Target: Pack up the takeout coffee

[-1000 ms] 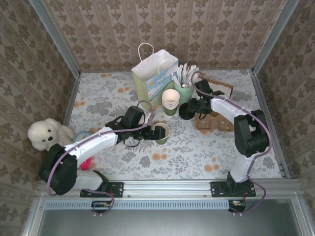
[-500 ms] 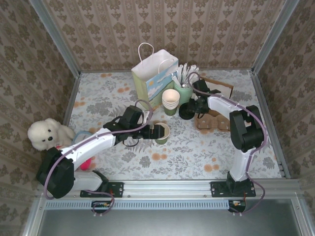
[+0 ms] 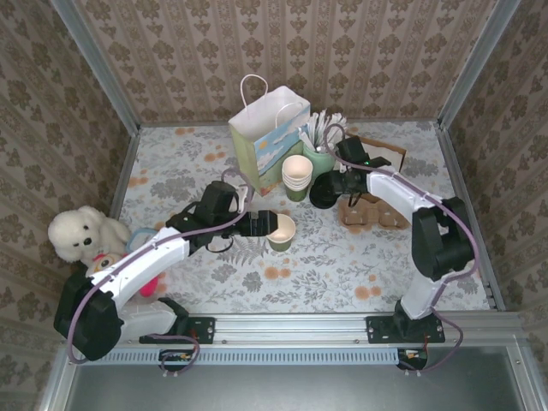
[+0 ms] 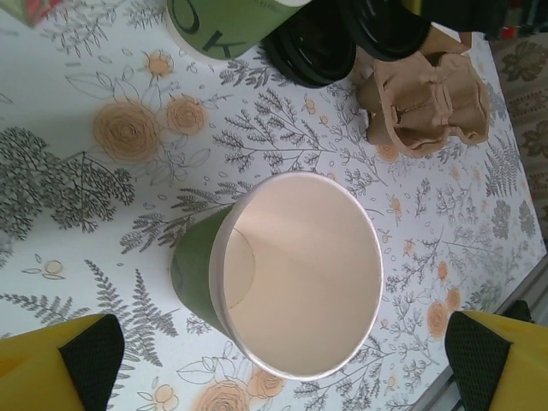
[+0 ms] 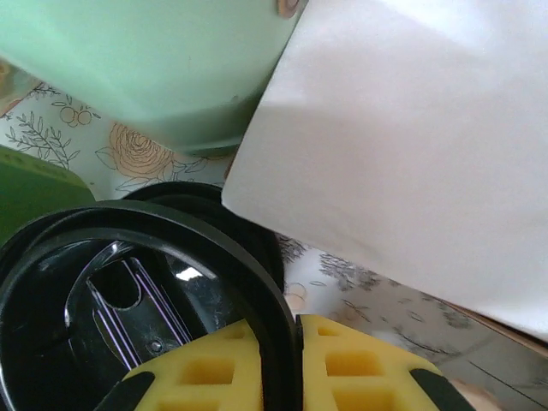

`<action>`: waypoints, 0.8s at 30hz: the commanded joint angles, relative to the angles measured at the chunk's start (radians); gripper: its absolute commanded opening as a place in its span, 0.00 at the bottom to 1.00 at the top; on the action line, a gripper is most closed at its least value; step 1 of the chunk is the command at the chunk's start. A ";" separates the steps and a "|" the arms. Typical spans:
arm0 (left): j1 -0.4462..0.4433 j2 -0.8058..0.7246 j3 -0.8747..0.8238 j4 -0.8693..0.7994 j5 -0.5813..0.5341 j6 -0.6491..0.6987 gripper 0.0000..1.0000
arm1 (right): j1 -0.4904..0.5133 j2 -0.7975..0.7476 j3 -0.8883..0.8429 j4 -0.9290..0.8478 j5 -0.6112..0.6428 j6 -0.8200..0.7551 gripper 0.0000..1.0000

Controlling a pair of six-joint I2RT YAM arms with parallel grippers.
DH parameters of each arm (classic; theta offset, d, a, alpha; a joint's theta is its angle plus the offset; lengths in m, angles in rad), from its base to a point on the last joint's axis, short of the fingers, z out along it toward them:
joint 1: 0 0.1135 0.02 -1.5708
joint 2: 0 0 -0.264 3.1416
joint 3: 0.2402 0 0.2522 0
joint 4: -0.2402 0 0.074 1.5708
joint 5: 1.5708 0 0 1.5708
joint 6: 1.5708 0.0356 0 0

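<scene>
Right hand (image 5: 279, 332) is pinching the black lid (image 5: 94, 257) rim of the takeout coffee (image 3: 322, 193), mid-worktop (image 3: 385, 265) near its back edge. Left hand (image 3: 261, 225) is wide open, just short of a lidless cup (image 3: 282, 231).

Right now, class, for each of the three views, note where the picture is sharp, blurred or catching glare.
Top external: even, soft light, only faint shadows. Left wrist: the lidless cup is crisp. Right wrist: the black lid carries a small white glare spot; the pale-green cup behind it is out of focus.
</scene>
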 commanded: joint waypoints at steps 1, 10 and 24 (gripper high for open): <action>0.001 -0.023 0.078 -0.088 -0.058 0.097 1.00 | 0.028 -0.113 -0.050 -0.007 0.081 -0.072 0.14; 0.050 -0.031 0.208 -0.055 0.227 0.259 1.00 | 0.188 -0.419 -0.095 0.008 0.144 -0.115 0.13; -0.033 0.253 0.685 -0.333 0.082 0.467 0.88 | 0.319 -0.483 0.004 0.055 0.115 -0.211 0.11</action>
